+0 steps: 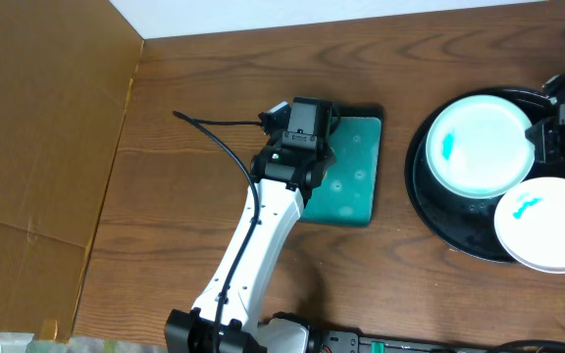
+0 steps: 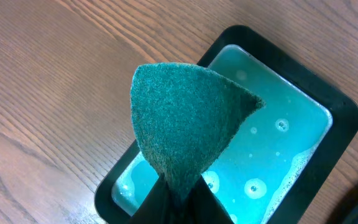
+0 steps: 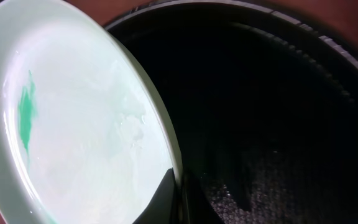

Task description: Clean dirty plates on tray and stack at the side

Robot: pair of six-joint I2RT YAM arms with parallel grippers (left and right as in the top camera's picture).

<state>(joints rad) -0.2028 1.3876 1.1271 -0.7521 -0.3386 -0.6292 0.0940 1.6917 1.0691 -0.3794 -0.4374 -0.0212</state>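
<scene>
**Left arm.** The left gripper is closed on a green scouring pad. The pad is pinched at its lower edge and folded into a cone between the jaws. The pad is held above the left side of a small teal tray, a black-edged rectangular dish filled with bubbly turquoise liquid. No contact between the pad and the liquid can be confirmed. In the overhead view this dish is located at the middle of the wooden table, well apart from the plates.

**Right arm.** The right gripper is closed on the rim of the upper plate. The rim is seen clamped between the two fingers in the wrist view, and the plate is tilted. A turquoise smear is carried on its left part. The plate is positioned over the far half of the large black tray.

**Other plate.** The lower plate is placed at the tray's near right side, overlapping the tray rim. A small turquoise mark is present on it.
</scene>
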